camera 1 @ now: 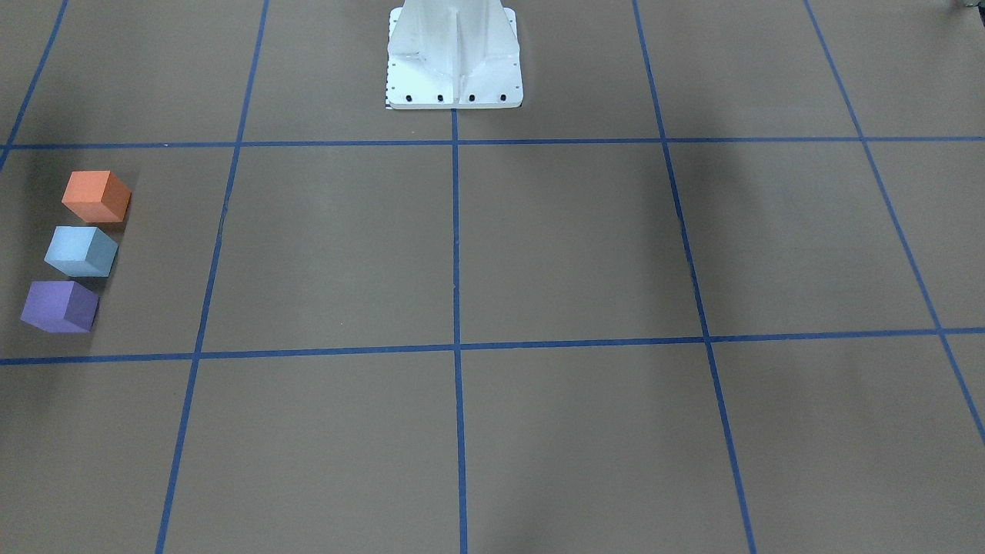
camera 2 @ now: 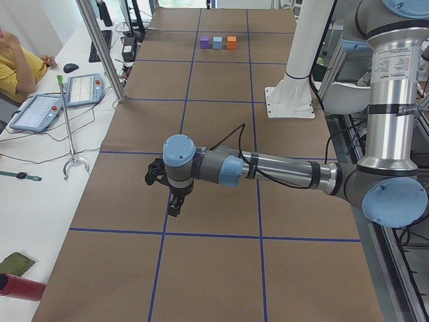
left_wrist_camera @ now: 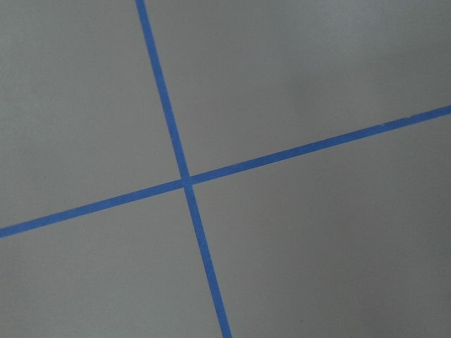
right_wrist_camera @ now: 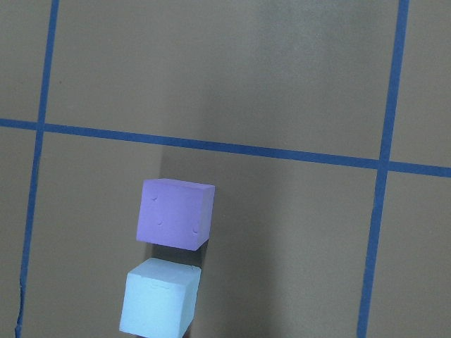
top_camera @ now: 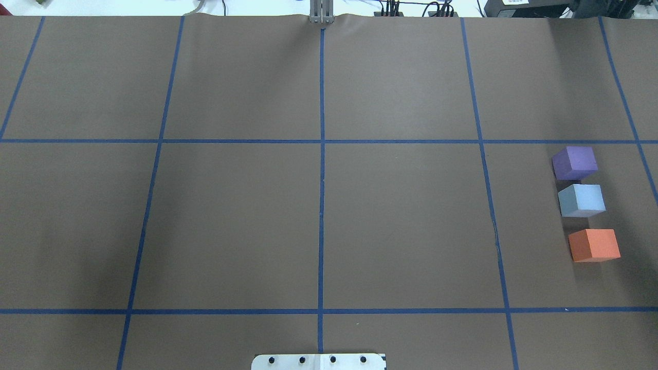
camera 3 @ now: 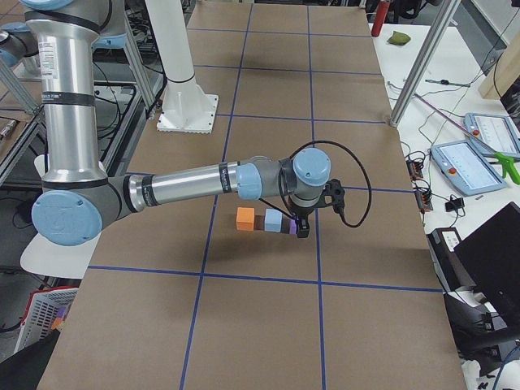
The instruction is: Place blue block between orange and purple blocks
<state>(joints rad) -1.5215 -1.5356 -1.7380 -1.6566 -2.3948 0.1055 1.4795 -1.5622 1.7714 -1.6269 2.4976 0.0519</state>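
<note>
The blue block (top_camera: 581, 200) sits on the table in a row between the purple block (top_camera: 574, 162) and the orange block (top_camera: 594, 245), apart from both. The row also shows in the front-facing view: orange (camera 1: 96, 196), blue (camera 1: 81, 251), purple (camera 1: 60, 306). The right wrist view shows the purple block (right_wrist_camera: 175, 213) and the blue block (right_wrist_camera: 158, 298) from above. My right gripper (camera 3: 301, 229) hangs above the row, holding no block. My left gripper (camera 2: 173, 204) hangs over the far end of the table. Both are open.
The robot's white base (camera 1: 454, 58) stands at the table's middle edge. Blue tape lines (top_camera: 322, 205) divide the brown table into squares. Tablets (camera 2: 84, 89), cables and a person (camera 2: 17, 64) are at a side bench beyond the table.
</note>
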